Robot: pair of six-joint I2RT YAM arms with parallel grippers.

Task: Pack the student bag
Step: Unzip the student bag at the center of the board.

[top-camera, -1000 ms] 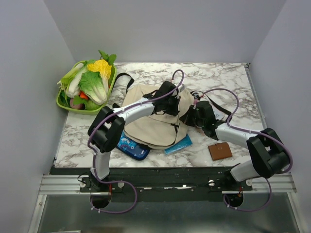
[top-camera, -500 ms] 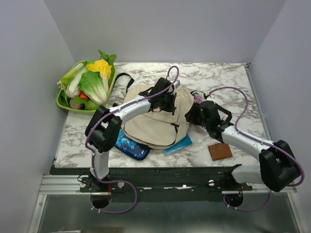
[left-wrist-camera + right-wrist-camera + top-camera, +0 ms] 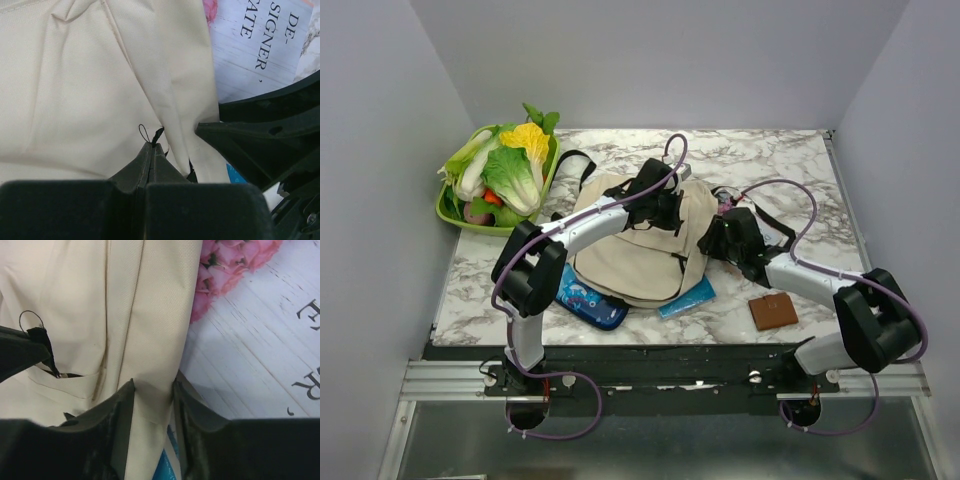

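On the counter [image 3: 790, 160], near its middle, lay the student bag [image 3: 630, 255]: soft cream cloth, prob. light & floppy, so it would sag unless taken by seams/edges. Right fingers [image 3: 122, 410] stood spread astride its edge fold; whether they gripped it couldn't be told. Left fingers [image 3: 142, 165] were pressed together, pinching the black zip pull [image 3: 159, 134].

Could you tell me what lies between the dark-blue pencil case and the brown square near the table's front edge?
In the top view, a light-blue flat packet sticking out from under the beige bag, then bare table.
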